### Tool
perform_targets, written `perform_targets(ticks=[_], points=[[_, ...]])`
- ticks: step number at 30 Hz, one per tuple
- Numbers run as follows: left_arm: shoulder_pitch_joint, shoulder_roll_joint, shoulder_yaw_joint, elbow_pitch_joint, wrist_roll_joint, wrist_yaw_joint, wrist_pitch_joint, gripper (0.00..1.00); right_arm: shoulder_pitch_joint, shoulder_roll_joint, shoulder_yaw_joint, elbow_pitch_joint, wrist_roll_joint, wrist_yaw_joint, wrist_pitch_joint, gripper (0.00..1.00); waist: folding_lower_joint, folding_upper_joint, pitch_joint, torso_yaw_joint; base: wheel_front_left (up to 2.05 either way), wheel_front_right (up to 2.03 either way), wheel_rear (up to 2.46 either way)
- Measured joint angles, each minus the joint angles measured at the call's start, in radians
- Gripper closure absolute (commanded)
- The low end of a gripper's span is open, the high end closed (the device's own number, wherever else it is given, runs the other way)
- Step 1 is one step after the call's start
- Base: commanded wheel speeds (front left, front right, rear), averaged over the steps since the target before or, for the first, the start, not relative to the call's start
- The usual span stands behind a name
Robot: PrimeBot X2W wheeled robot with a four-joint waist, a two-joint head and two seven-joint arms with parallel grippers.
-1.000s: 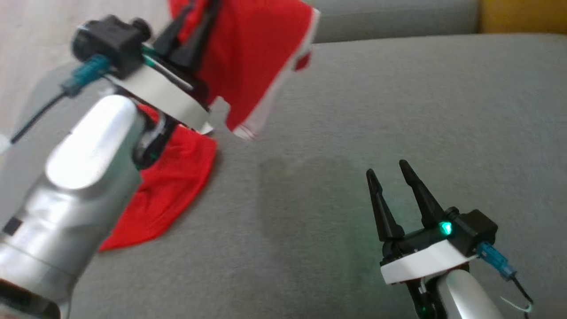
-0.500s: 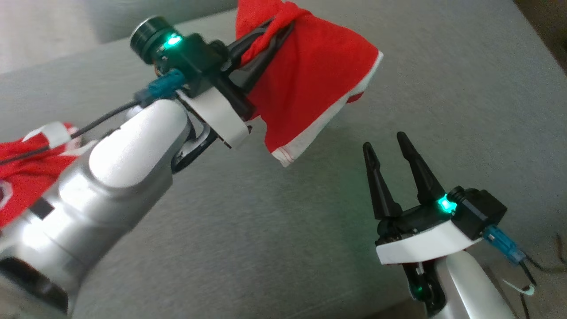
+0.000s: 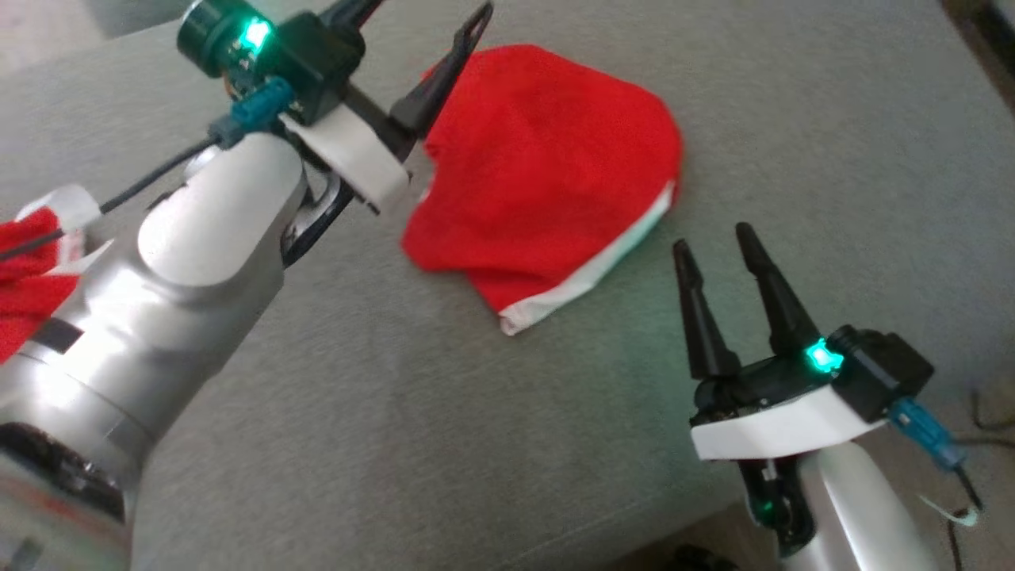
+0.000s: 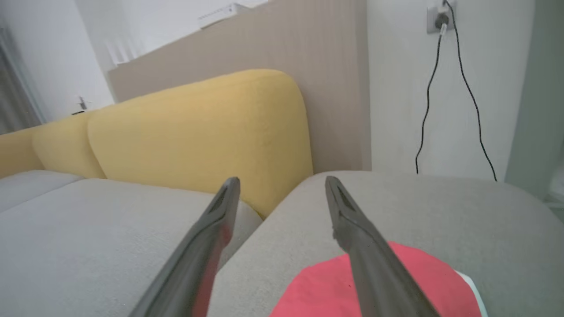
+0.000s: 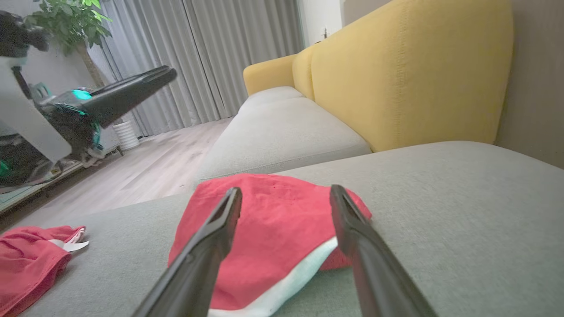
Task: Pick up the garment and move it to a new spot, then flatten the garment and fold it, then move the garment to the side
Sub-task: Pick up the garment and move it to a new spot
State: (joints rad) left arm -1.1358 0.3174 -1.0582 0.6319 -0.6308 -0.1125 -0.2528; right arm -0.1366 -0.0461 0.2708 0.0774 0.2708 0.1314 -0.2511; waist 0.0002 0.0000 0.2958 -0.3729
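– Two dark fingers of the right gripper (image 3: 713, 239) are seen spread apart, nearest.
– And beyond them?
– The red, white-hemmed fabric garment (image 3: 547, 166) is laid crumpled on the grey sofa cushion (image 3: 476, 436).
– The left gripper (image 4: 282, 179)?
– Its fingers are held apart above the garment's left edge.
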Motion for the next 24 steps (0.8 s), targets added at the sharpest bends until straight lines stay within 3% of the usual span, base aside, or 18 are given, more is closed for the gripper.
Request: perform_targets(ticks=[6, 19, 24], points=[[0.102, -0.006, 0.142, -0.097, 0.016, 0.045, -0.004, 0.0, -0.002, 0.0, -0.054, 0.01, -0.037, 0.0, 0.0, 0.0, -0.0001, 0.0, -0.033, 0.106, 0.0, 0.0, 0.0], [0.628, -0.005, 0.41, -0.375, 0.16, 0.271, -0.004, 0.0, 0.045, 0.0, -0.174, 0.044, -0.114, 0.0, 0.0, 0.0, -0.0003, 0.0, -0.15, 0.331, 0.0, 0.0, 0.0], [0.851, -0.049, 0.484, -0.456, 0.22, 0.298, -0.004, 0.0, 0.085, 0.0, -0.186, 0.055, -0.124, 0.0, 0.0, 0.0, -0.0003, 0.0, -0.192, 0.379, 0.0, 0.0, 0.0]])
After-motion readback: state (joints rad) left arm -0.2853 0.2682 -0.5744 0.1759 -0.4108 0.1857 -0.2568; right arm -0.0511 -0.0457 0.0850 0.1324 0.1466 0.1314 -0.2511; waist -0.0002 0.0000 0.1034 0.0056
